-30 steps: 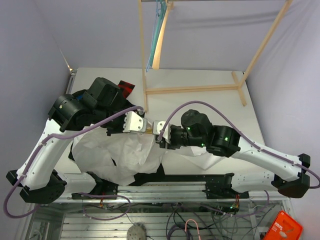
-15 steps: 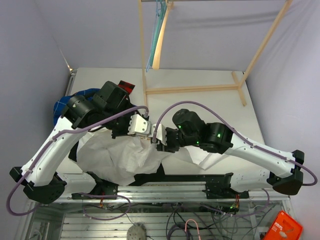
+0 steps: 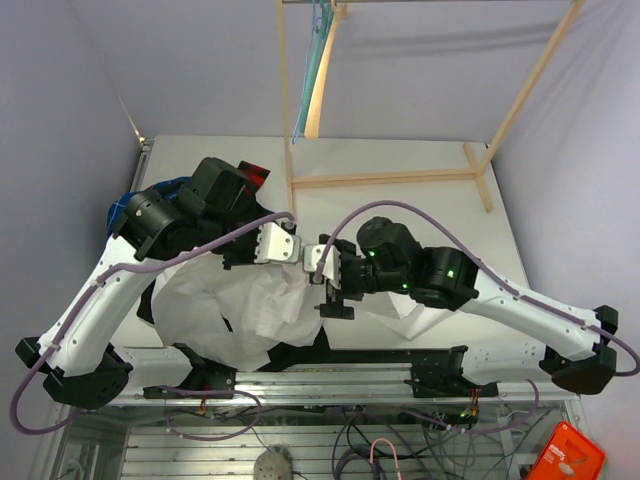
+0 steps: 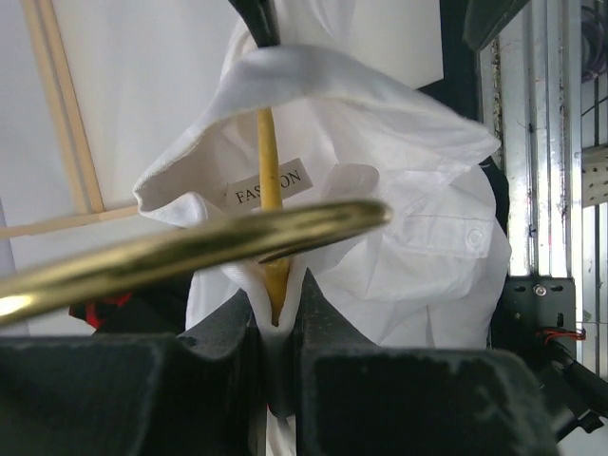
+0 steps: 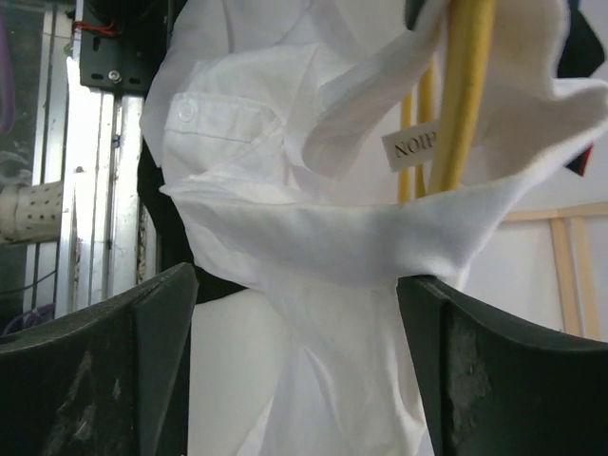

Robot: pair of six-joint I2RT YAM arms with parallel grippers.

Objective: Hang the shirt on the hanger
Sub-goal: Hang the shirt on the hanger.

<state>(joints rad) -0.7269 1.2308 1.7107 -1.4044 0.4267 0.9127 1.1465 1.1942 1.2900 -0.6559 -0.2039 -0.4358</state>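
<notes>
The white shirt (image 3: 250, 310) hangs in a bunch between both arms, near the table's front edge. Its collar (image 4: 313, 76) with a label drapes over the thin yellow hanger (image 4: 270, 171), whose brass hook (image 4: 190, 247) crosses close to the left wrist camera. My left gripper (image 3: 290, 245) (image 4: 277, 304) is shut, pinching the hanger's yellow rod together with a fold of shirt fabric. My right gripper (image 3: 328, 278) (image 5: 296, 285) faces it with jaws wide open. A band of shirt cloth (image 5: 380, 237) lies loose between them, and the hanger (image 5: 465, 85) shows just beyond.
A pale wooden rack frame (image 3: 385, 180) stands on the far half of the table, and a teal hanger (image 3: 315, 60) hangs from its top. A blue plaid garment (image 3: 125, 205) and a black and red item (image 3: 255, 172) lie behind the left arm. Dark cloth (image 3: 300, 350) lies under the shirt.
My right gripper's jaws have sprung wide open and let go of the shirt cloth. The left gripper stays shut on hanger and fabric, and both arms have shifted slightly.
</notes>
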